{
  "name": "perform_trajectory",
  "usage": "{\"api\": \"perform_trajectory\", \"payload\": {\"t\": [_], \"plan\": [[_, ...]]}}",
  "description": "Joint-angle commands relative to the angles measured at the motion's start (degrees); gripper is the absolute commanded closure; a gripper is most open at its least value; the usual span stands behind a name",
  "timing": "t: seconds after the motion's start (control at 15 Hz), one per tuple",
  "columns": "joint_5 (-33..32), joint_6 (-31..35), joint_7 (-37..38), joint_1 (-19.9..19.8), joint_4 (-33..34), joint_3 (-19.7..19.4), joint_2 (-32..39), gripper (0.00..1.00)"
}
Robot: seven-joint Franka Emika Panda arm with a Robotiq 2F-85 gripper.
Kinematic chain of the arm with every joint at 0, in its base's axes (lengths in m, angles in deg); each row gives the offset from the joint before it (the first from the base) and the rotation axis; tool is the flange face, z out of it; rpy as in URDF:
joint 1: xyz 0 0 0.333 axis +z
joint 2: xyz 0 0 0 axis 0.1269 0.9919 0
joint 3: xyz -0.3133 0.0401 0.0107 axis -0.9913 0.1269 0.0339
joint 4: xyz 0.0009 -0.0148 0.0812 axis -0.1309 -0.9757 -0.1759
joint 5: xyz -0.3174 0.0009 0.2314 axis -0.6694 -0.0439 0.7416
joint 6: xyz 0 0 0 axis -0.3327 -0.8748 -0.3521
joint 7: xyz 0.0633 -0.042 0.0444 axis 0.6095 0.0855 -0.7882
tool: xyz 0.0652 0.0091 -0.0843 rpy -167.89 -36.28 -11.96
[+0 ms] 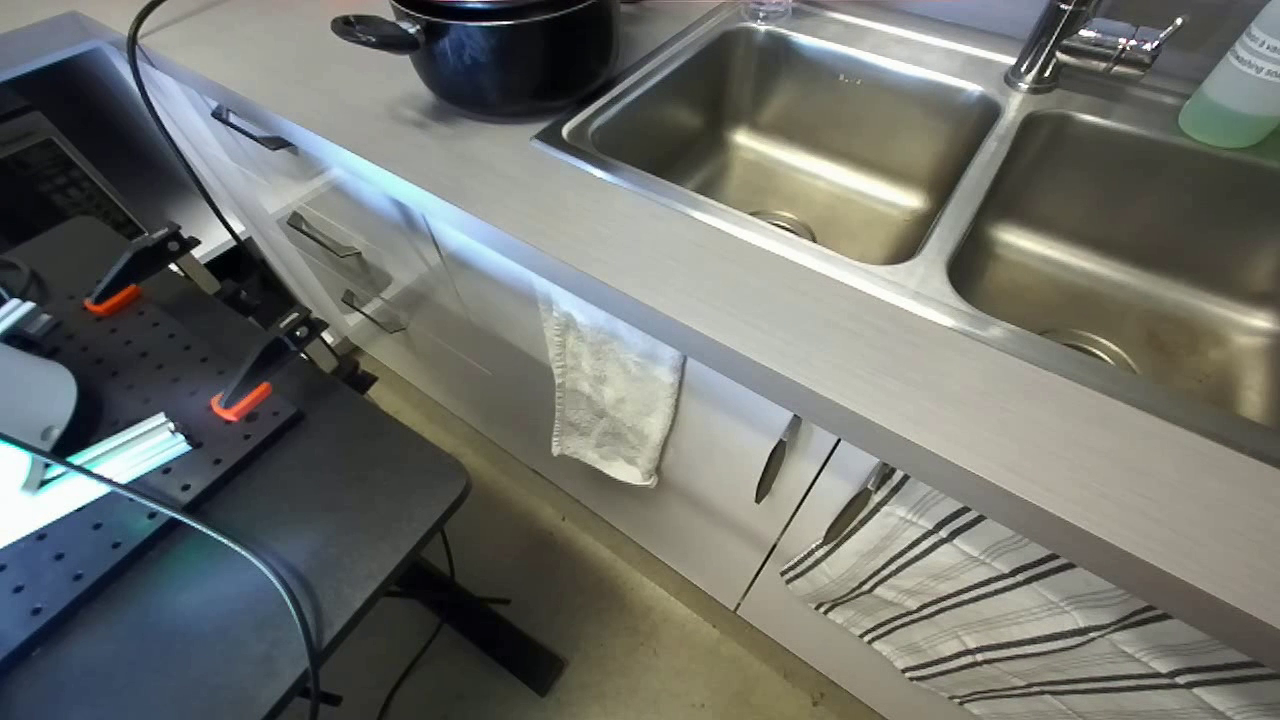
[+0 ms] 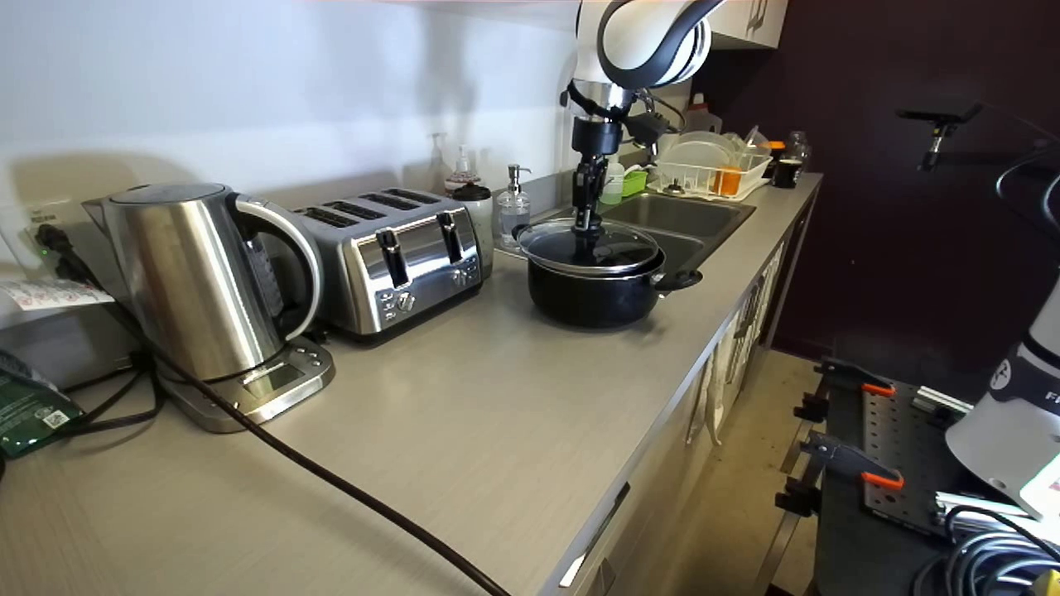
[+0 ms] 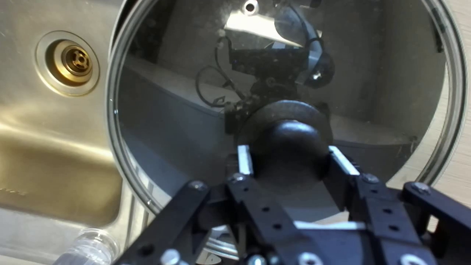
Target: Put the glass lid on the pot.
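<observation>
The glass lid (image 2: 617, 248), with its silvery rim and black knob, is over the black pot (image 2: 584, 300) in an exterior view. It sits slightly off-centre, towards the wall side. I cannot tell whether its rim touches the pot. My gripper (image 2: 587, 225) points straight down at the lid's knob. In the wrist view the gripper (image 3: 289, 158) has its fingers on both sides of the knob and looks shut on it. The lid (image 3: 176, 121) fills the middle there and hides most of the pot. The pot (image 1: 515, 65) also shows cut off at the top in an exterior view.
The steel sink (image 1: 780, 150) is right beside the pot. A toaster (image 2: 397, 257), a kettle (image 2: 207, 281) and a soap dispenser (image 2: 513, 207) stand along the wall. A black cable (image 2: 356, 492) crosses the counter. A dish rack (image 2: 712, 170) stands beyond the sink.
</observation>
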Motion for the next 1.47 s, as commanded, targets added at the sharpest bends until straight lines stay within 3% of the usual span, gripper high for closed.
{"api": "perform_trajectory", "payload": {"t": [0.0, 1.4], "plan": [[-1.3, -2.0, 1.3, 0.1, 1.5, 0.0, -0.3, 0.75], [-0.8, -3.5, 1.0, -0.6, 1.5, -0.1, 0.5, 0.75]]}}
